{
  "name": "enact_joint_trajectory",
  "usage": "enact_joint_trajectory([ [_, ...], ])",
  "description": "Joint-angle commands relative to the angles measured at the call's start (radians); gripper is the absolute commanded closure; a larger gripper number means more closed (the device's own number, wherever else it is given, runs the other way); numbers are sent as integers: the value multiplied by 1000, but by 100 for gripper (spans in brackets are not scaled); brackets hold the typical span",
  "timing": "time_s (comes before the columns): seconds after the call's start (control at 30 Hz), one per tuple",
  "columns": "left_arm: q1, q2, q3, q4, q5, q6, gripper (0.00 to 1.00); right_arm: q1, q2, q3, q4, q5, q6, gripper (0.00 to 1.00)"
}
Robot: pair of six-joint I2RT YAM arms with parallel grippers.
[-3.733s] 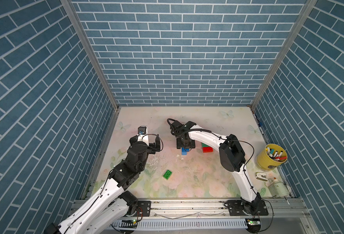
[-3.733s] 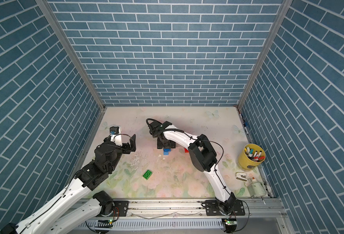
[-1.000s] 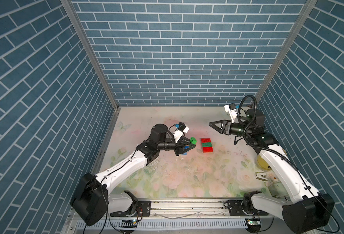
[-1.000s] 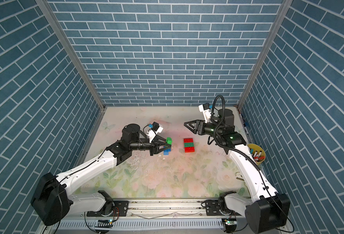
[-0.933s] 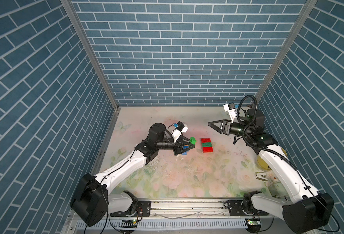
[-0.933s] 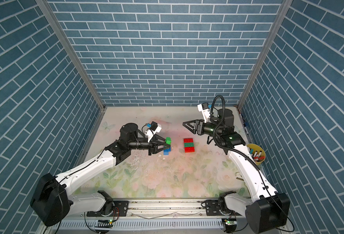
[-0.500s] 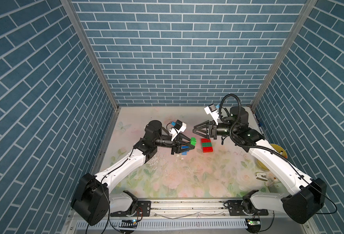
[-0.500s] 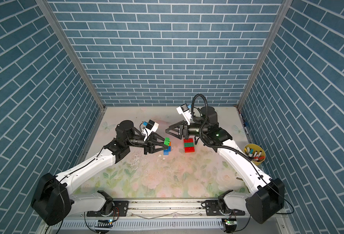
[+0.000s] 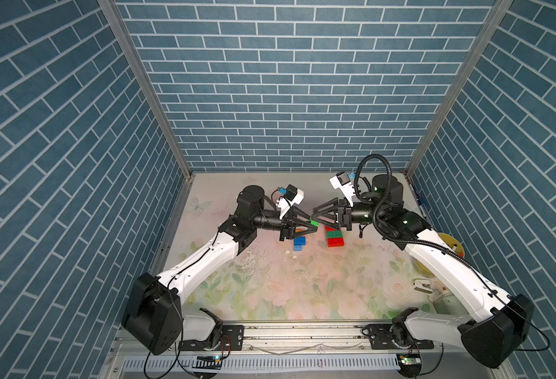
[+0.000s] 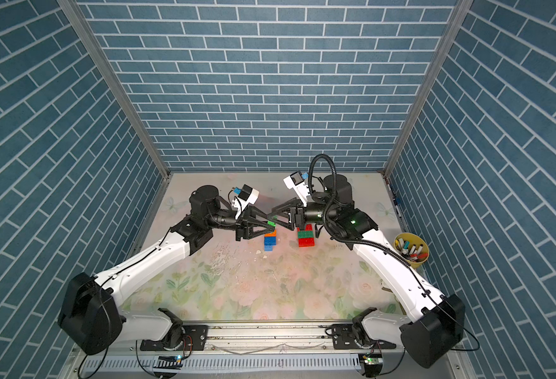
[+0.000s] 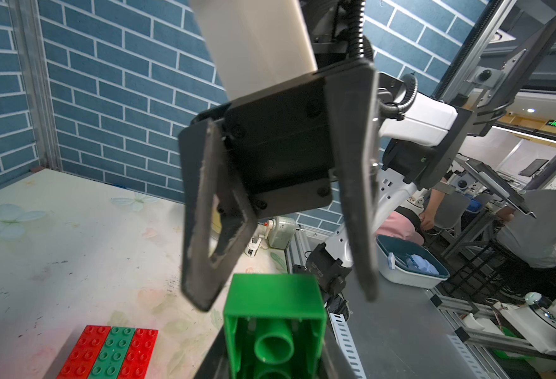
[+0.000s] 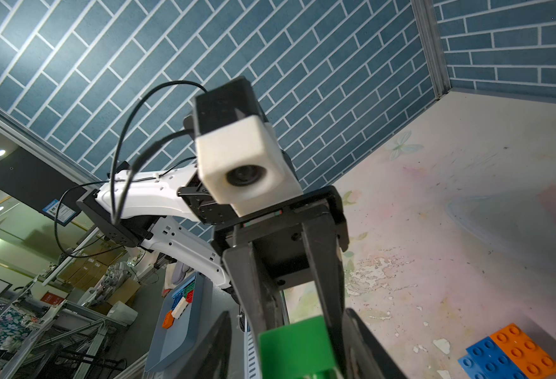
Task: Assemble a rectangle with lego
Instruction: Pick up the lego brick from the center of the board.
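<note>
Left jaws clamp green brick (image 11: 273, 331) | right jaws spread, flanking it | left wrist: red-green-red row (image 11: 108, 352) | right wrist: blue-orange pair (image 12: 512, 354)

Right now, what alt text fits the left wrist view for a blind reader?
The left gripper holds a green brick, hollow underside showing, and the open right gripper straddles its far end. A red-green-red brick row lies on the floral table.

I see smooth, glossy plastic on the green brick (image 11: 273, 328); my right gripper (image 11: 285, 300) facing it looks matt black, rough-edged; the table (image 11: 73, 246) below it is matt, scuffed.
</note>
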Motion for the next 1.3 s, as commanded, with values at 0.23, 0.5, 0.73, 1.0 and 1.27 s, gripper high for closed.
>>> enact_joint_trajectory([
  [0.23, 7, 9, 53, -27, -9, 10, 83, 9, -31, -11, -60, 3, -93, 43],
  [0.5, 8, -9, 55, -49, -16, 17, 83, 7, -19, -16, -65, 37, -108, 35],
  [0.73, 6, -12, 50, -51, -14, 18, 83, 7, -23, -17, -69, 59, -117, 32],
  [1.0, 7, -16, 47, -56, -19, 18, 82, 7, -25, -10, -67, 61, -116, 30],
  [1.27, 3, -16, 67, -57, -22, 13, 83, 8, -5, -25, -35, 68, -84, 38],
])
